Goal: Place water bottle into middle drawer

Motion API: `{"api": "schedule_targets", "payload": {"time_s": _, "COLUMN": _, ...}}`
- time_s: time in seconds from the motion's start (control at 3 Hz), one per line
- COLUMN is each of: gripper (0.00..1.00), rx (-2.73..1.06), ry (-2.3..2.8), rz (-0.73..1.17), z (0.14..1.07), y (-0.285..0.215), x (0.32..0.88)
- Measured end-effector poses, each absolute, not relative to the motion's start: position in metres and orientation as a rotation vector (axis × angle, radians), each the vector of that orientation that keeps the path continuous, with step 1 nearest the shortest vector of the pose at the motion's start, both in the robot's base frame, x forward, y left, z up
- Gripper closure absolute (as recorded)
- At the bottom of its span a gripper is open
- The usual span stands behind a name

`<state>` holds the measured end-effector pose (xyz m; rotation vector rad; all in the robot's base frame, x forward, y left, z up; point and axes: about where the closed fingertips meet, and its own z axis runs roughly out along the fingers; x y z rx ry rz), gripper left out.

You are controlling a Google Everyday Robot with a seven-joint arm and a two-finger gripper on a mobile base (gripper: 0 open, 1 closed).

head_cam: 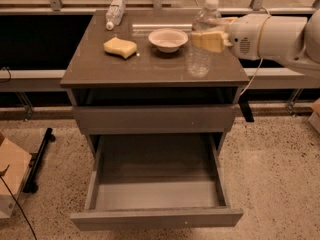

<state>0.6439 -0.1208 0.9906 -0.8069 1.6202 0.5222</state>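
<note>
The water bottle (201, 44) is tall and clear with a white cap, upright over the right side of the cabinet top (100, 69). My gripper (210, 40) reaches in from the right and is shut on the bottle's middle, with tan fingers (216, 41) on it. The bottle's base hangs close to the top's front edge. The middle drawer (155, 191) is pulled wide open below, showing a bare grey floor.
A white bowl (168, 39) and a yellow sponge (120, 47) sit on the top. A smaller clear bottle (115, 13) lies at the back left. A shut drawer front (154, 119) is above the open drawer. A cardboard box (10, 179) stands on the floor at left.
</note>
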Motion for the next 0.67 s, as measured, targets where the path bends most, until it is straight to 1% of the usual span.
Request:
{"api": "schedule_targets", "payload": {"time_s": 0.33, "gripper": 1.00, "rx": -0.968, "ry": 1.563, "rz": 0.663, "z": 0.9695, "y": -0.0666, "x": 0.5857}}
{"api": "schedule_targets", "payload": {"time_s": 0.67, "gripper": 1.00, "rx": -0.959, "ry": 1.565, "rz": 0.651, "z": 0.9726, "y": -0.0679, "x": 0.5912}}
